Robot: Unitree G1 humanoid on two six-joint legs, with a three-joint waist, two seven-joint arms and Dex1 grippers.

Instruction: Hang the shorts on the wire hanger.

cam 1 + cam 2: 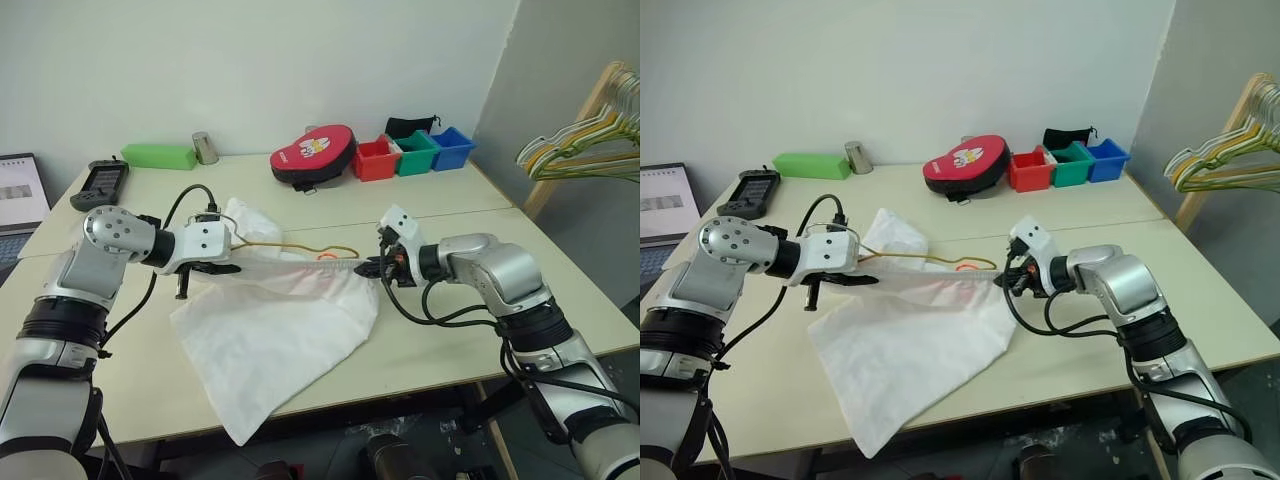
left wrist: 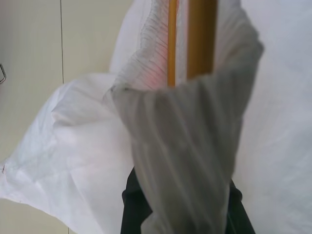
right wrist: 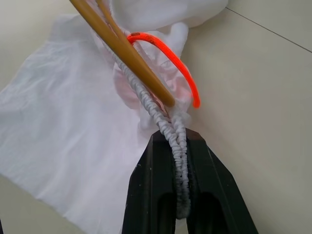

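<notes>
shorts point(image 1: 270, 335): white, thin, wrinkly; waistband stretched taut between the two pincers above the desk, rest of the fabric draping down onto the desk and reaching its near edge
waistband: gathered elastic, held at both ends, pulled into a near-level line
wire hanger point(image 1: 300, 247): yellow-gold, lying along the waistband, partly inside the fabric; a separate orange curved cord point(image 3: 168, 53) pokes out near the right pincer
left pincer point(image 1: 222, 267): clamped together on the left end of the shorts, fabric bunched over the fingers; hanger wire runs up out of the fabric just past it
right pincer point(image 1: 372, 268): fingers point(image 3: 146, 195) closed on the elastic waistband cord at the right end; hanger tip just beyond, not gripped
desk point(image 1: 450, 330): pale, two tops joined side by side
far side of desk: red case point(image 1: 313, 152), red, green, blue bins point(image 1: 412, 153), green box point(image 1: 159, 156), small metal can point(image 1: 205, 147), black handheld device point(image 1: 100, 184)
left edge: laptop point(image 1: 20, 195), partly cut off
right edge: bunch of thicker pale hangers point(image 1: 585, 145) on a wooden rack, well apart from the shorts
</notes>
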